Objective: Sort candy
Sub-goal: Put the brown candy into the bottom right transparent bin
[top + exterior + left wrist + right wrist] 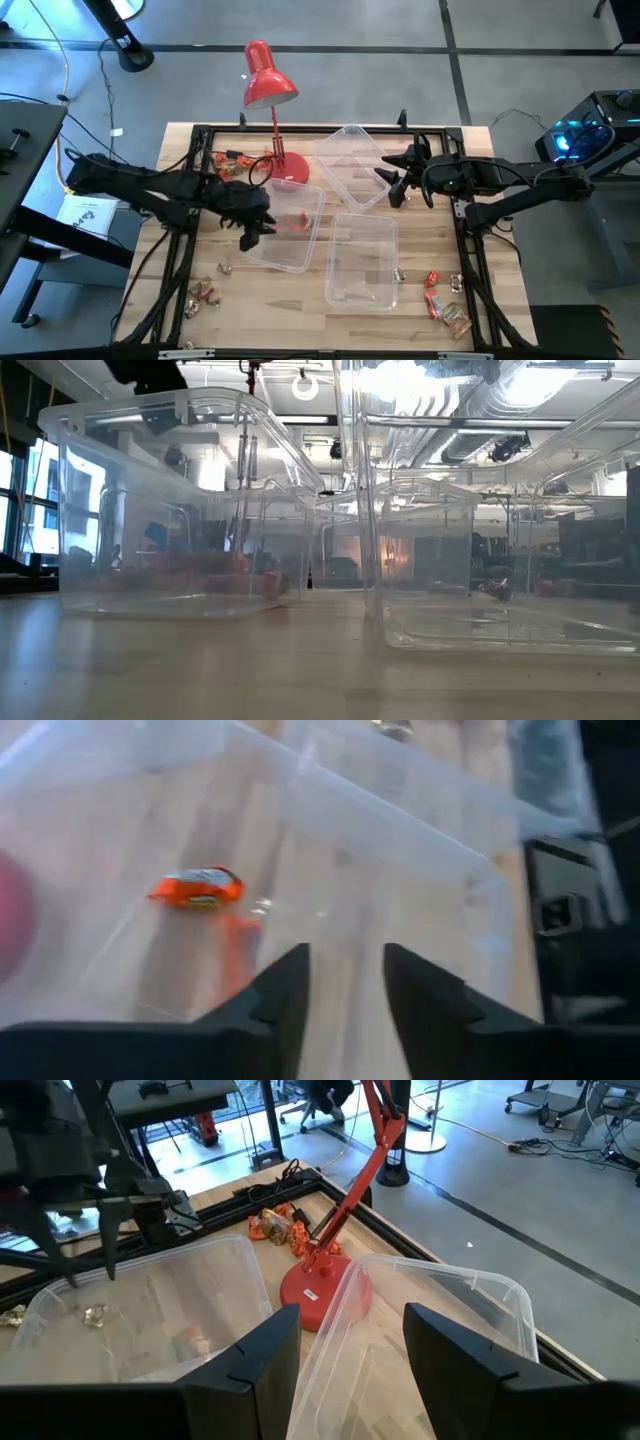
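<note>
Three clear tubs on the worktop (300, 300), candy scattered around them. The left tool (252, 232) hangs over the near-left rim of the left tub (285, 232), fingers (285, 995) apart, nothing between them. Two orange candies lie on that tub's floor, just ahead of the left tool and off to one side, not touching it. Looks like a drop just made, so the step in hand is likely clearing out and going for the next piece.

To do it well: lift straight up clear of the tub wall before swinging, keep the fingers apart, then come down over a single sweet, not a cluster.

Loose candy: gold-silver pieces (205, 293) at the near-left corner, near this tool; red and gold ones (445, 305) at the near-right corner; an orange pile (232, 158) by the red lamp (270, 90).

Right tool (398, 180) waits open and empty over the far tub (352, 160), well apart from any candy.
</note>
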